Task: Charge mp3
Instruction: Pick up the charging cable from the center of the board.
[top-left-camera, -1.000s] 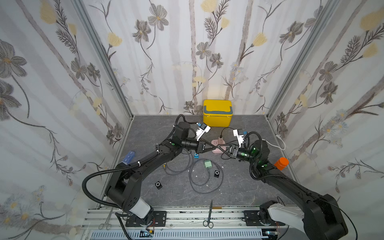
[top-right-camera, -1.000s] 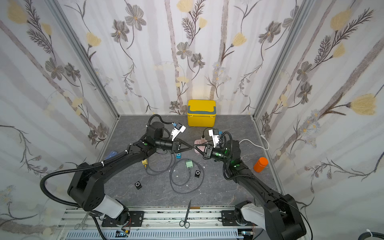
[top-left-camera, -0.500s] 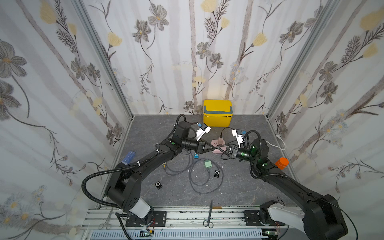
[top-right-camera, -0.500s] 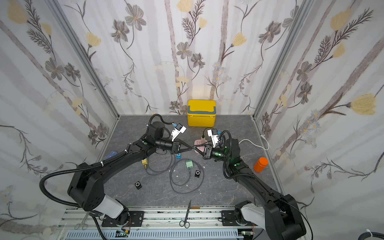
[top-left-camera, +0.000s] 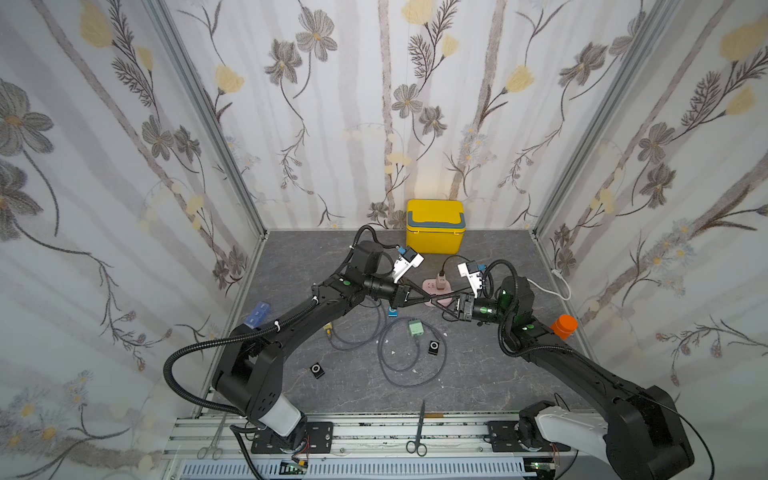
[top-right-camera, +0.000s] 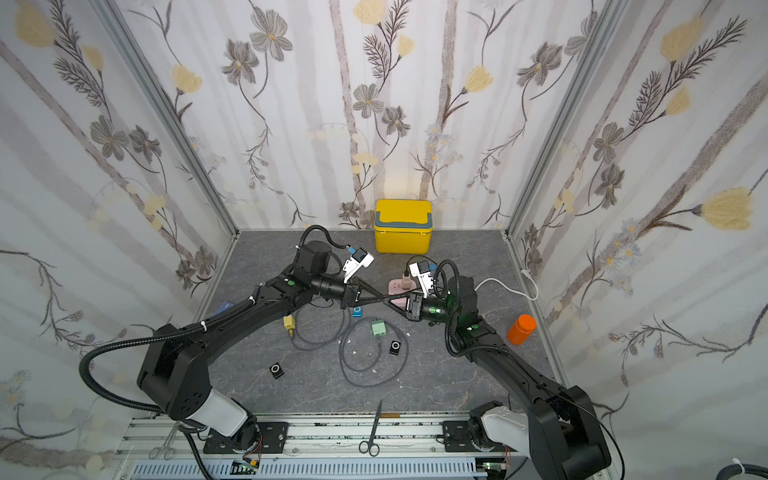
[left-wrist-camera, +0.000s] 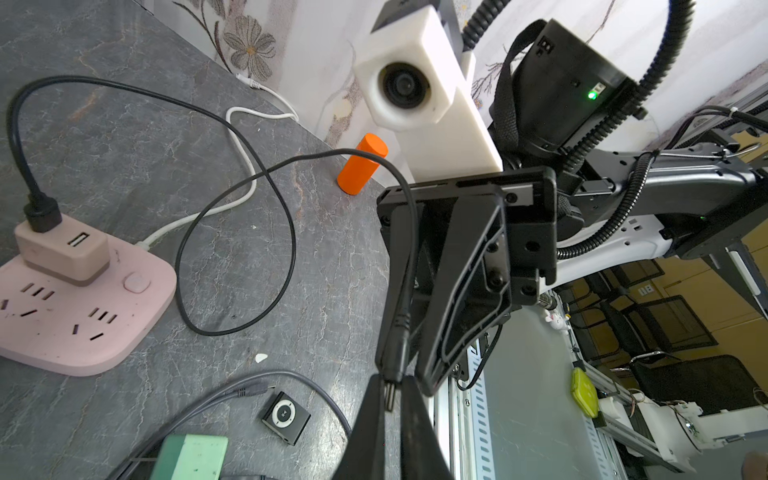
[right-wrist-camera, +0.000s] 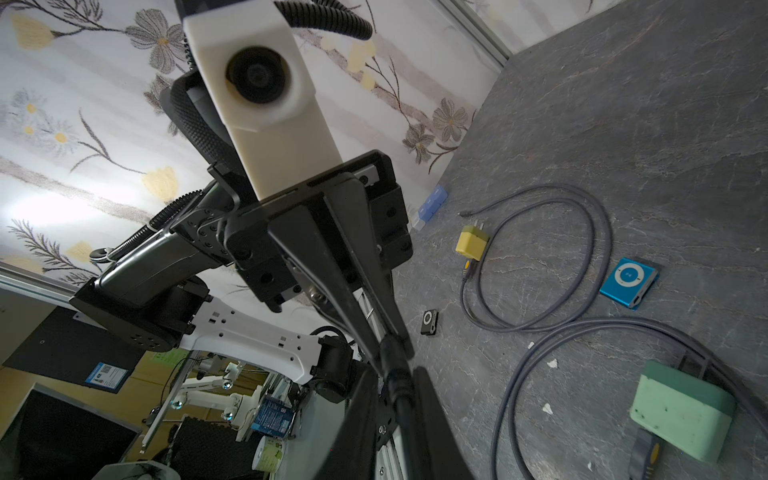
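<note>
Pinching the plug of the black cable by its metal tip, the left gripper is clamped; the right gripper flanks the cable, grip unclear. Blue square mp3, pale round wheel, lies flat on the table just below them

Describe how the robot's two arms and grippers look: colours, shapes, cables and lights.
The left arm and right arm are black jointed links rising from white base sections, each trailed by a black corrugated hose. Small green lights glow near the wrists. The left gripper and right gripper have long, tapering black fingers, and each wrist carries a white boxy camera housing.
</note>
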